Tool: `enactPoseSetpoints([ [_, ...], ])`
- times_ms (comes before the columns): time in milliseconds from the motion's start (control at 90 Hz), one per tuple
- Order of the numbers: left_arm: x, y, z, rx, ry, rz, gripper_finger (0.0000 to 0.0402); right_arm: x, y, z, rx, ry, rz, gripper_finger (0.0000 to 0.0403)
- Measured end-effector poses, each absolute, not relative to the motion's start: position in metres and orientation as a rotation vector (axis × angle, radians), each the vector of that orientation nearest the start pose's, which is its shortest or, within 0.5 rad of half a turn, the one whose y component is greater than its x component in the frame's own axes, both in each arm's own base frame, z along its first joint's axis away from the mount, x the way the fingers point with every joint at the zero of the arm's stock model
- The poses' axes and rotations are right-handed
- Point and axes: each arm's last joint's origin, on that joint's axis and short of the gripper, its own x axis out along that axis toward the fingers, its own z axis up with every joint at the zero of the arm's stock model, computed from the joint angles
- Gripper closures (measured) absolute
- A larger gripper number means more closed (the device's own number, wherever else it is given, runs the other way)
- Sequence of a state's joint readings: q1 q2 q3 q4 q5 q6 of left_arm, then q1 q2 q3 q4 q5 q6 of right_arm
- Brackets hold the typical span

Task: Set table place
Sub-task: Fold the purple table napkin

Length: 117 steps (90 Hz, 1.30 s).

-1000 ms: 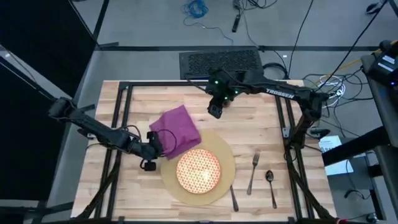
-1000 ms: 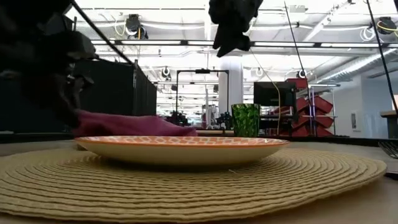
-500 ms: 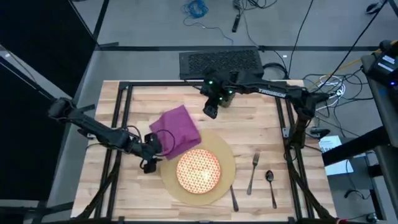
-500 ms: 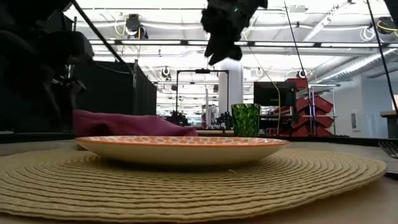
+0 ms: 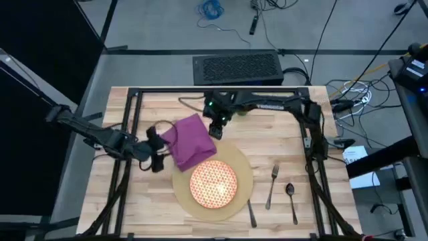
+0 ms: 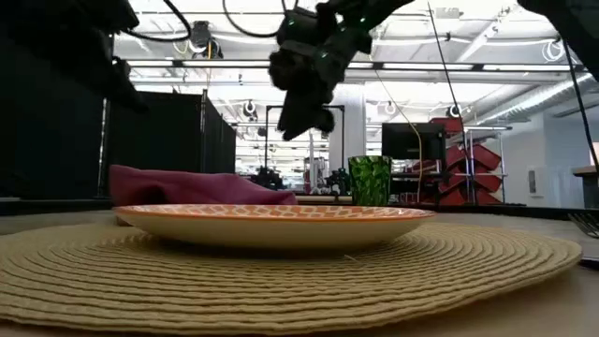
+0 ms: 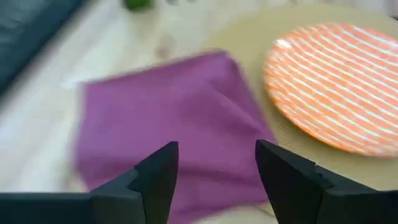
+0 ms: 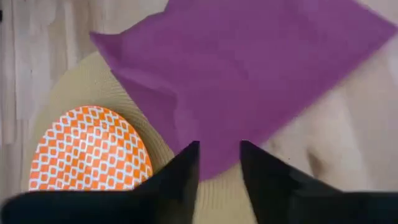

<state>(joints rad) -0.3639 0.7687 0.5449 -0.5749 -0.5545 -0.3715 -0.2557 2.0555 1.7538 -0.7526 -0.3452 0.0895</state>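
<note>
Since the earlier frames the right gripper has swung from beside the far green glass toward the purple napkin, and the left gripper has backed away from the napkin's near-left edge.

From above, the round tan mat lies on the wooden table, with the red-and-cream plate on it, set toward the mat's front. The napkin overlaps the mat's far-left rim but stops short of the plate's edge. The right gripper hovers over the napkin's far corner; the left gripper sits just left of the napkin. A fork, a spoon and a knife lie to the right of the mat, the knife at its rim.

At table height, the plate rests on the mat, the napkin bunched behind it and a green glass farther back. The right gripper hangs above the napkin.

The left wrist camera shows its fingers spread apart, holding nothing, with the napkin ahead and the plate beside it.

The right wrist camera shows its fingers slightly parted and empty above the napkin, which overlaps the mat next to the plate.
</note>
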Motion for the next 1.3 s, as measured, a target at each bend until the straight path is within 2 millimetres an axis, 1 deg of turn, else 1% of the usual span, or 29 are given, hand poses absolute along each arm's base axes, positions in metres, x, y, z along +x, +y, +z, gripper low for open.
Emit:
enactPoseSetpoints([
  [33, 0.141, -0.036, 0.227, 0.014, 0.646, 0.337, 0.0201, 0.434, -0.099, 0.236, 0.386, 1.000, 0.044, 0.0373],
  [78, 0.140, -0.033, 0.231, 0.022, 0.609, 0.373, 0.0201, 0.439, -0.095, 0.233, 0.381, 0.986, 0.052, 0.0390],
  [200, 0.135, -0.027, 0.247, 0.027, 0.460, 0.413, 0.0201, 0.450, -0.092, 0.229, 0.399, 0.912, 0.046, 0.0401],
  [244, 0.132, -0.025, 0.254, 0.021, 0.402, 0.406, 0.0201, 0.454, -0.092, 0.225, 0.415, 0.901, 0.035, 0.0402],
  [344, 0.126, -0.022, 0.267, 0.030, 0.299, 0.395, 0.0201, 0.461, -0.091, 0.205, 0.439, 0.936, 0.021, 0.0403],
  [422, 0.120, -0.019, 0.273, 0.037, 0.254, 0.400, 0.0201, 0.465, -0.087, 0.191, 0.451, 0.961, 0.025, 0.0403],
  [489, 0.116, -0.017, 0.275, 0.029, 0.233, 0.410, 0.0201, 0.468, -0.084, 0.182, 0.450, 0.975, 0.028, 0.0403],
  [556, 0.114, -0.016, 0.276, 0.027, 0.224, 0.417, 0.0201, 0.470, -0.081, 0.177, 0.452, 0.985, 0.032, 0.0403],
  [633, 0.113, -0.015, 0.276, 0.043, 0.230, 0.419, 0.0201, 0.471, -0.075, 0.176, 0.453, 0.983, 0.044, 0.0403],
  [733, 0.114, -0.016, 0.275, 0.048, 0.235, 0.419, 0.0201, 0.469, -0.063, 0.175, 0.452, 1.032, 0.059, 0.0403],
  [833, 0.114, -0.016, 0.275, 0.055, 0.236, 0.418, 0.0201, 0.467, -0.053, 0.168, 0.448, 1.094, 0.067, 0.0403],
  [1011, 0.114, -0.016, 0.275, 0.049, 0.235, 0.419, 0.0201, 0.464, -0.051, 0.143, 0.429, 1.211, 0.022, 0.0403],
  [1089, 0.113, -0.015, 0.275, 0.050, 0.239, 0.419, 0.0201, 0.464, -0.049, 0.145, 0.400, 1.210, 0.010, 0.0403],
  [1167, 0.114, -0.016, 0.275, 0.051, 0.240, 0.419, 0.0201, 0.462, -0.049, 0.153, 0.395, 1.208, 0.009, 0.0403],
  [1200, 0.114, -0.016, 0.275, 0.051, 0.240, 0.419, 0.0201, 0.461, -0.051, 0.163, 0.395, 1.193, 0.008, 0.0403],
  [1300, 0.114, -0.016, 0.275, 0.056, 0.241, 0.418, 0.0201, 0.459, -0.059, 0.201, 0.381, 1.107, 0.000, 0.0403],
])
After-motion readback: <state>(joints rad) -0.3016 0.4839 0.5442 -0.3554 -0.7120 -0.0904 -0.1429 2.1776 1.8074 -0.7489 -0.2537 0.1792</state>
